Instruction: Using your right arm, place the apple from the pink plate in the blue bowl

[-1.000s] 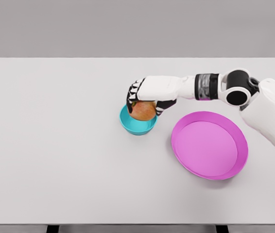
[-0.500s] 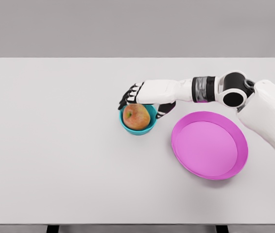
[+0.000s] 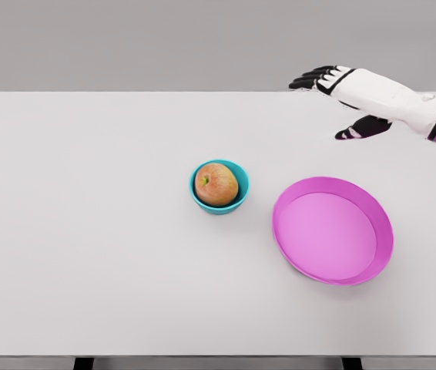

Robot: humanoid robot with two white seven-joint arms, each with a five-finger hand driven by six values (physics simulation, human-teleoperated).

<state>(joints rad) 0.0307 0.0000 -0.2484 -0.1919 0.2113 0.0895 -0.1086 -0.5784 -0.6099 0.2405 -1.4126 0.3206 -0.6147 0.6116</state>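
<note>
A broad white table fills nearly everything in front of me, its far edge running straight across beneath a plain grey wall.

On the right half of the tabletop lies the pink plate, a wide shallow dish with a raised rim and nothing on it.

Up at the far right corner, the right hand hangs in the air above the table's back edge, its white forearm entering from the right side of the view. The dark fingers are stretched out and slightly fanned, pointing left, with the thumb held apart below them; the hand grips nothing. It is well apart from both dishes.

Just left of the plate, near the middle of the table and not touching it, sits the blue bowl, small and teal-tinted. The apple rests inside it, red and yellow-green, its stem end turned toward the left, and it takes up most of the bowl's hollow.
</note>
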